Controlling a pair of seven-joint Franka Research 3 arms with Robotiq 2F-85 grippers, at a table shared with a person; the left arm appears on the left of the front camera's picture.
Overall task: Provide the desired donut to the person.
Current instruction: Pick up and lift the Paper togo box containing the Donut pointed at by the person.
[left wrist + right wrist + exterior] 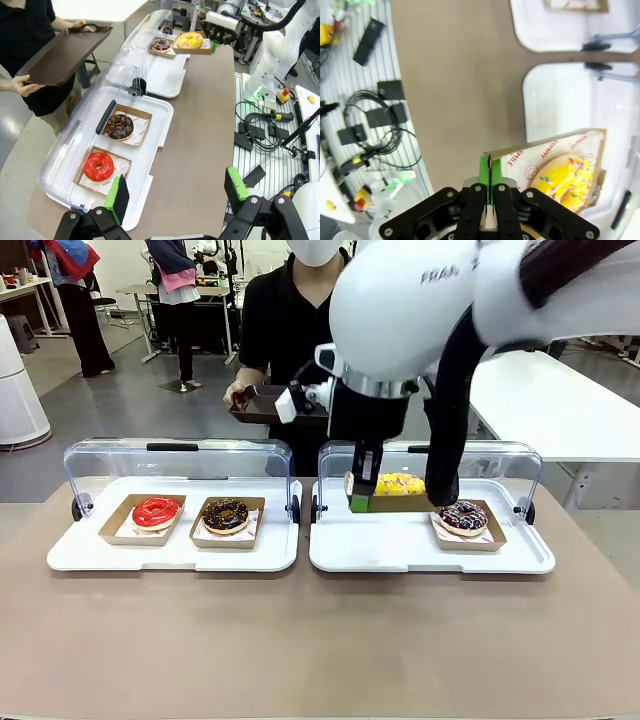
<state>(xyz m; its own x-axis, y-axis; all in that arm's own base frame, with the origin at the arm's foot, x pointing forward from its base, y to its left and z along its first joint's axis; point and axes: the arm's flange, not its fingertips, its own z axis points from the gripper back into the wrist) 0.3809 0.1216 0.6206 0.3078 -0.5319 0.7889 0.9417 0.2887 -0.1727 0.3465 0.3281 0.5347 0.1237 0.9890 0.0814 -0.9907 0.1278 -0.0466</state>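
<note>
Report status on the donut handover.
Right gripper shut on carton edge, yellow sprinkled donut lifted. Left gripper open, idle. Person holds brown tray out; open clear lid stands between.

1. The right arm point(410, 300), above the right gripper point(356, 502), is a glossy white rounded shell with grey lettering, of which "FRA" can be read.
2. Just above that gripper sit a silver ring and a black wrist block. A thick black cable point(450, 410) runs beside it.
3. The right gripper's fingers are black with green pads, and round silver screws mark its black linkage bars.
4. The left gripper point(176, 187) has black fingers, bright green pads point(235, 182) and silver screws at the joints below them.
5. The person point(285, 330), beyond the right gripper, wears a black short-sleeved V-neck T-shirt and a white face mask.
</note>
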